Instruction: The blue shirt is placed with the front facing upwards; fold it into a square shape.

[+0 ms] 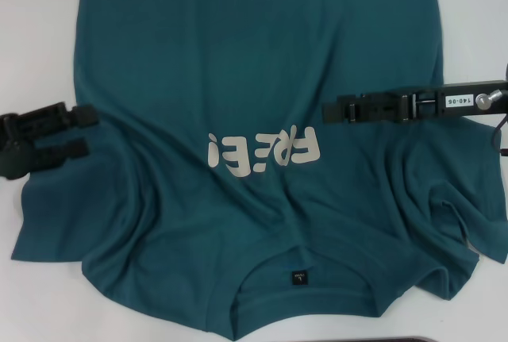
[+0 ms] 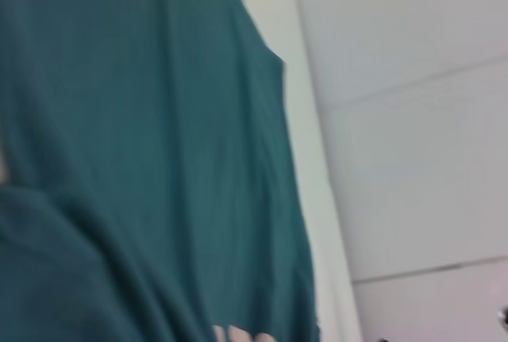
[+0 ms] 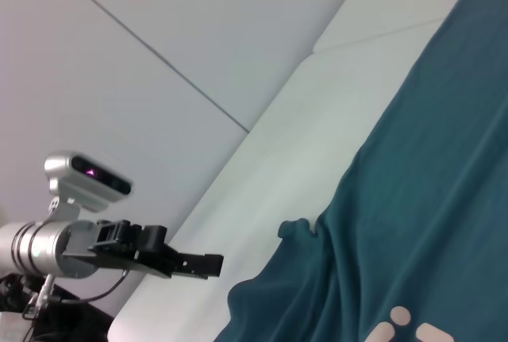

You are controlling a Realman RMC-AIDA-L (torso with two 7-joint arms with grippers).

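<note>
White table (image 1: 476, 9) fills your head view, and the blue shirt (image 1: 238, 64) covers most of it, spread front up with the collar at the near edge and the hem running off the far side of the picture. You see its off-white "FREE!" print (image 1: 263, 152) reading upside down near the middle, and the small black neck label (image 1: 299, 277) inside the collar. Cloth is rumpled in folds at the sleeve on your right side, while the sleeve on your left lies flatter.

Your right gripper (image 1: 329, 109) reaches in from the right edge and hangs over the shirt just beside the print; it shows edge-on, so you cannot tell how far its fingers are parted, and nothing shows in its hold. Your left gripper (image 1: 89, 130) sits at the shirt's left edge by the sleeve, its two black fingers (image 1: 67, 151) spread apart with no cloth between them
</note>
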